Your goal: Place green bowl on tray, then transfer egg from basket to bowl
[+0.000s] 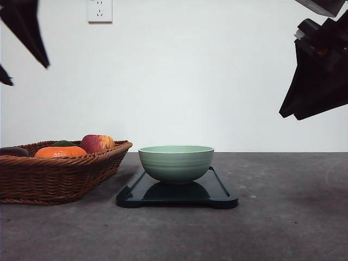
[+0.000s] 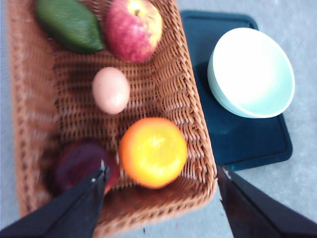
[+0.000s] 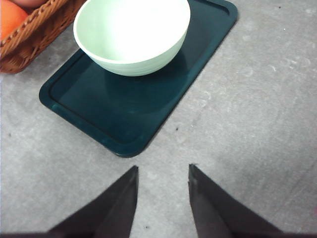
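Already placed: green bowl (image 1: 175,163) stood on tray (image 1: 176,191), empty.
Egg (image 2: 111,89): lay in basket (image 2: 190,114), among fruit.
Left gripper (image 2: 161,181): fingers spread wide above basket, holding nothing.
Right gripper (image 3: 162,176): narrowly parted, empty, near tray.

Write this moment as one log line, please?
step: bowl placed, egg pending | green bowl: on tray | egg: in basket | left hand: open above basket | right hand: open, empty
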Available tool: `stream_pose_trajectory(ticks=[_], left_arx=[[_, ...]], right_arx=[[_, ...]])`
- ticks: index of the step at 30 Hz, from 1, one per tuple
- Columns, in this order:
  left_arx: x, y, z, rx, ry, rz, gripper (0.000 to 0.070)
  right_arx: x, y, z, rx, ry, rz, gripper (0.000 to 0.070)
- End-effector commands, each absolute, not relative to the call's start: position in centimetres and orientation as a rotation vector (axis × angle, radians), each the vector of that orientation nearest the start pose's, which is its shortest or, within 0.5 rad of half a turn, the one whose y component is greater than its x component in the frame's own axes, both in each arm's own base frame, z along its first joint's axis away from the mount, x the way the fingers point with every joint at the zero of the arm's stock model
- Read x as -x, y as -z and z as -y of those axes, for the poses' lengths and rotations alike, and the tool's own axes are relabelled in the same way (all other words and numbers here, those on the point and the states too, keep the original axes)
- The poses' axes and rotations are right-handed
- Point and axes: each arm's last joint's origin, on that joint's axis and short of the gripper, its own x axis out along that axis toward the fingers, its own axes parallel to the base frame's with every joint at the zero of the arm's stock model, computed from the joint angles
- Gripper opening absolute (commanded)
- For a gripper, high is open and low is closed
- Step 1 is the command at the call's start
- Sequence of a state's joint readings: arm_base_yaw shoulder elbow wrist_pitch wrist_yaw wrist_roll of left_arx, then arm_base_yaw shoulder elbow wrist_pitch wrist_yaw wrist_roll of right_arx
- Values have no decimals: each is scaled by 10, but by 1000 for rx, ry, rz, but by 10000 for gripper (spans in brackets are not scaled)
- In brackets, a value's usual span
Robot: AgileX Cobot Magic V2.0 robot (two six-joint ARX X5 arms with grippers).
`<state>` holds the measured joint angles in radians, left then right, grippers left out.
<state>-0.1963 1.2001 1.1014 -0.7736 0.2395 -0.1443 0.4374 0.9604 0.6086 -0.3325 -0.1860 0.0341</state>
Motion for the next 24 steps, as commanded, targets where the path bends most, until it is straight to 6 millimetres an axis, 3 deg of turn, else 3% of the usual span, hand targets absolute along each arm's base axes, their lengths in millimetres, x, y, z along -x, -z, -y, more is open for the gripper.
stream_pose_trajectory(ticks=[1, 12, 24], left_arx=[[-242, -315, 58, 114, 345, -896, 455], [-312, -295, 83, 3, 292, -987, 456], [-350, -253, 91, -52, 243, -1020, 462]], right_arx=[[-174, -231, -88, 46, -588, -700, 198], [-174, -231, -88, 43, -586, -701, 198], [-174, -231, -88, 40, -583, -701, 198]])
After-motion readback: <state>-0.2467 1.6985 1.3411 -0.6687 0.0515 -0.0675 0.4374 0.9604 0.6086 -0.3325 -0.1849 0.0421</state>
